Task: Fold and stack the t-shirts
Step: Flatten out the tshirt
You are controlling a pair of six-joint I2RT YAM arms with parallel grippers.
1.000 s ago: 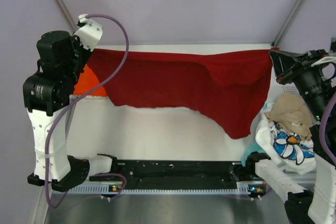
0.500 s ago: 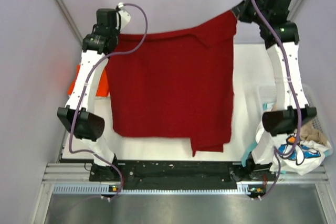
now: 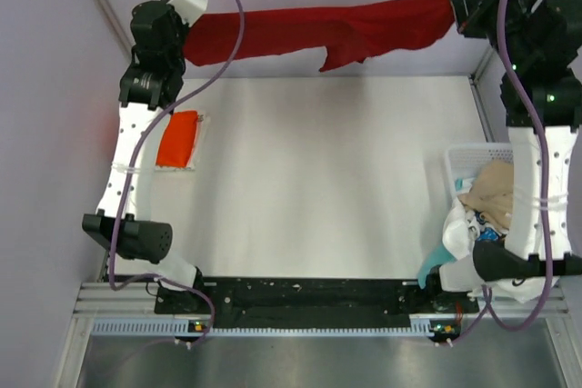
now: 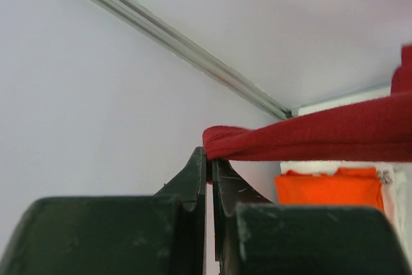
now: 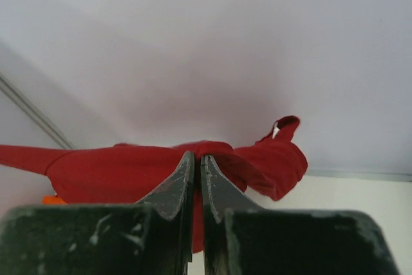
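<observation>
the left gripper (image 3: 186,36) is pinching one end of the red shirt (image 3: 318,29), its jaws pressed together on a rolled edge of the cloth, as the left wrist view is showing close up. the right gripper (image 3: 457,8) is pinching the other end in the same way, jaws closed on the fabric with only a thin slit between them. the shirt is hanging stretched between the two raised arms as a long narrow band, up in front of the back wall and above the far edge of the table (image 3: 336,179), not touching it. a loose flap is drooping from the band a little right of its middle. the orange shirt (image 3: 177,138) is lying folded flat near the left side of the table, well apart from the red one. at the right edge the basket (image 3: 468,154) is holding the beige shirt (image 3: 496,193), crumpled on top, and the white shirt (image 3: 466,229) with a blue print is spilling over its near rim, partly hidden behind the right arm.
</observation>
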